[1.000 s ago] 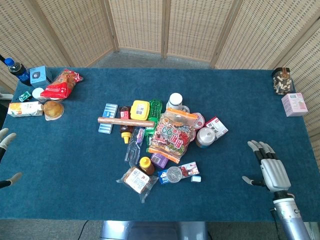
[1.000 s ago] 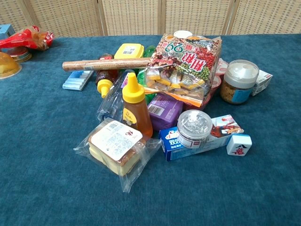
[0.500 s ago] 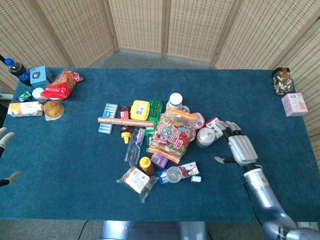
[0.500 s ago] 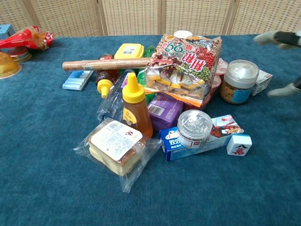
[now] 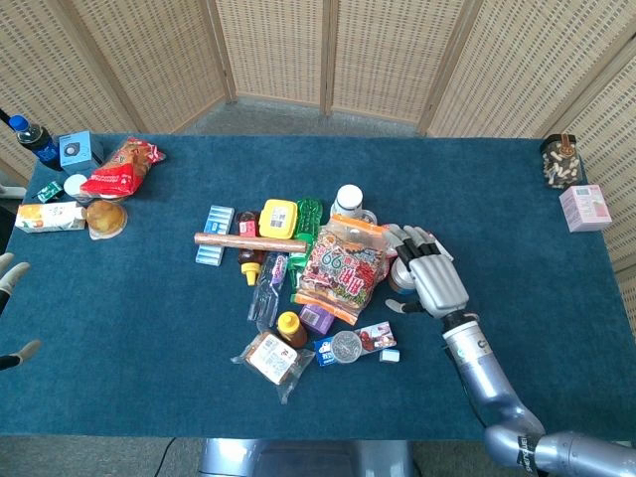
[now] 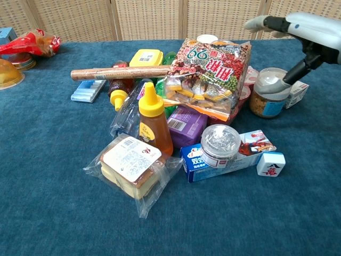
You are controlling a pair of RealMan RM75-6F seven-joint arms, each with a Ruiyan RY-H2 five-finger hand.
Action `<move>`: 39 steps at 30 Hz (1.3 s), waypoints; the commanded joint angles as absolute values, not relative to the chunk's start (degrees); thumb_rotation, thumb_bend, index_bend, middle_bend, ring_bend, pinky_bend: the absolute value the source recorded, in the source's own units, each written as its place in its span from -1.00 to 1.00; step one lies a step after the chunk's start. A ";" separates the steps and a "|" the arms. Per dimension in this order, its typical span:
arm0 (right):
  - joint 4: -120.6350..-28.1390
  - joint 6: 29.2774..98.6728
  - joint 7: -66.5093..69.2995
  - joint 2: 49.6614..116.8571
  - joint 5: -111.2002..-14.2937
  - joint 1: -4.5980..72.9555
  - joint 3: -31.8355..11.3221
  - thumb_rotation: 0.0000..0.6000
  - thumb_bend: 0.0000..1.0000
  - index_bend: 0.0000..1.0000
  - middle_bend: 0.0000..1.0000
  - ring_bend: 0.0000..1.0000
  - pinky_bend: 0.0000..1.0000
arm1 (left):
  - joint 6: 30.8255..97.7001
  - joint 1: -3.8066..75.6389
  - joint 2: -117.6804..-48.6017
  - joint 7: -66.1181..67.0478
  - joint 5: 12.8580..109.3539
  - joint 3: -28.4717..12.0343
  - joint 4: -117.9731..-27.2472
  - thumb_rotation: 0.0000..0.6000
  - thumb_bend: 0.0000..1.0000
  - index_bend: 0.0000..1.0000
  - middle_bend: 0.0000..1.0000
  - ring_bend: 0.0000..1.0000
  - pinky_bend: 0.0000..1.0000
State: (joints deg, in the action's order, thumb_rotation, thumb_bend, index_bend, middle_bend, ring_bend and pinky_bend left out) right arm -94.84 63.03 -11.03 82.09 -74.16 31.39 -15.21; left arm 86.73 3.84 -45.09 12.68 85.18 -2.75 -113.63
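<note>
My right hand [image 5: 429, 280] hovers with fingers spread just above a glass jar with a white lid [image 6: 269, 95], at the right side of a heap of groceries, and holds nothing. In the chest view the right hand [image 6: 301, 28] hangs over the jar, one finger reaching down to the lid. Left of the jar lies a big snack bag [image 5: 343, 266]. Only the fingertips of my left hand [image 5: 10, 274] show at the table's left edge, apart and empty.
The heap also holds a honey bottle [image 6: 152, 120], a wrapped sandwich [image 6: 132, 169], a round clear-lidded tin [image 6: 220, 141], a mahjong tile [image 6: 270, 164], a brown roll [image 5: 248, 241] and a yellow box [image 5: 279, 215]. A red bag [image 5: 121, 166] lies back left, a pink box [image 5: 585, 208] far right.
My right hand has swept from the table's right front toward the heap and now hangs over the white-lidded jar. The left hand has barely moved.
</note>
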 commanded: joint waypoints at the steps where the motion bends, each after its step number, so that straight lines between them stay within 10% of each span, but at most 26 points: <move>1: -95.08 62.97 -12.11 82.69 -73.63 32.25 -15.50 1.00 -1.00 -1.00 -1.00 -1.00 -1.00 | 86.77 3.83 -45.06 12.64 85.21 -2.75 -113.63 1.00 -0.92 -0.78 -1.00 -1.00 -1.00; 27: -86.01 65.15 -11.40 93.78 -81.13 38.02 -12.02 1.00 -1.00 -0.98 -0.97 -1.00 -0.95 | 87.22 3.64 -44.74 11.97 85.35 -2.79 -113.62 1.00 -0.92 -0.78 -1.00 -1.00 -1.00; 34: -82.27 67.01 -6.92 95.76 -83.89 37.97 -10.88 1.00 -1.00 -0.30 0.12 -0.39 -0.14 | 87.44 3.54 -44.65 11.89 85.41 -2.81 -113.72 1.00 -0.91 -0.78 -1.00 -1.00 -1.00; 39: -82.30 68.12 -6.21 95.67 -84.47 37.58 -10.67 1.00 -1.00 -0.12 0.36 -0.19 0.07 | 87.42 3.55 -44.73 12.02 85.38 -2.81 -113.73 1.00 -0.91 -0.78 -1.00 -1.00 -1.00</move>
State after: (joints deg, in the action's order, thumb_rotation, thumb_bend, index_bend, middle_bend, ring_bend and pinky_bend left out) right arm -82.21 68.02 -6.23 95.74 -84.42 37.66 -10.70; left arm 87.42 3.56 -44.73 12.03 85.38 -2.81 -113.73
